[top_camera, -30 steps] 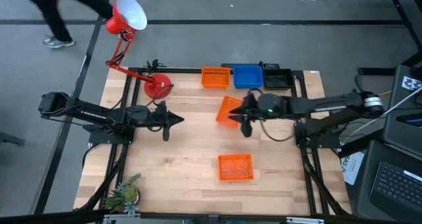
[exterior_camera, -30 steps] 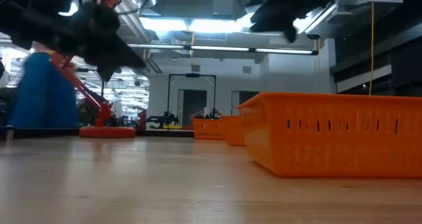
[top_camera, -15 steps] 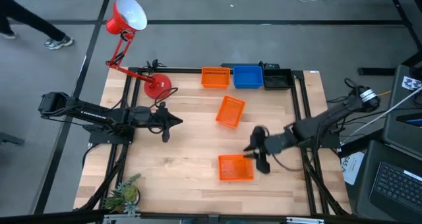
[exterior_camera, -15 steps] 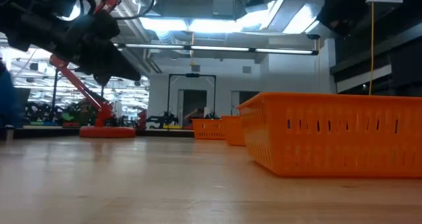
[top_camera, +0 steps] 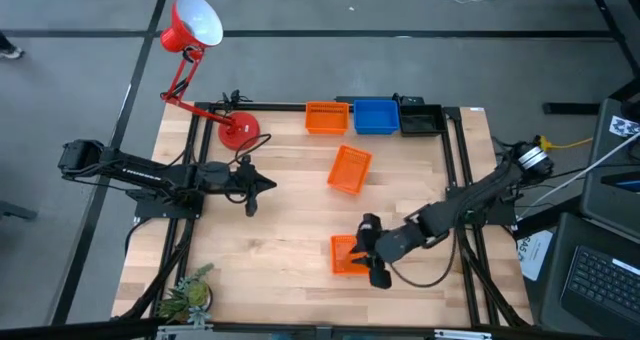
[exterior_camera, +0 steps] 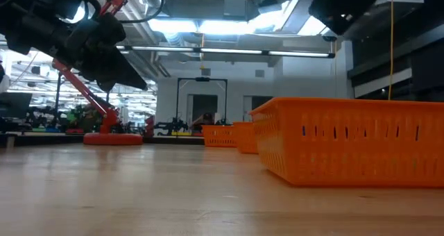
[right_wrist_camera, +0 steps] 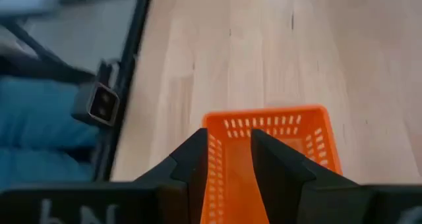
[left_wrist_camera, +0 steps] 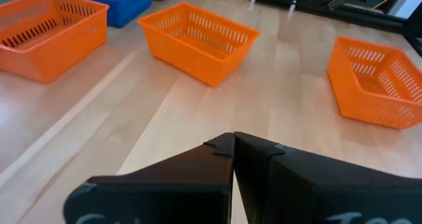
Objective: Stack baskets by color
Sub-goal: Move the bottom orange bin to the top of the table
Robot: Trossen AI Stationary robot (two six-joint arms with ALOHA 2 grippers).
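Three orange baskets sit on the table. One (top_camera: pixel 325 117) is in the far row beside a blue basket (top_camera: pixel 376 116) and a black basket (top_camera: pixel 420 119). One (top_camera: pixel 350 169) lies askew at mid-table, and one (top_camera: pixel 346 255) rests near the front edge. My right gripper (top_camera: pixel 368 254) hangs partly open over the right end of that near basket (right_wrist_camera: pixel 277 128), its fingers (right_wrist_camera: pixel 198 159) above it with a gap between them. My left gripper (top_camera: pixel 264 185) waits shut at the table's left, its fingertips closed together (left_wrist_camera: pixel 233 143).
A red desk lamp (top_camera: pixel 196 25) stands with its base (top_camera: pixel 240 130) on the far left corner. A small green plant (top_camera: pixel 188 294) sits at the near left corner. Bare wood (top_camera: pixel 280 220) lies between the two arms and left of the near basket.
My right gripper has swung from over the mid-table orange basket toward the table's near edge and sunk a little, ending over the near orange basket, still partly open. No basket has moved.
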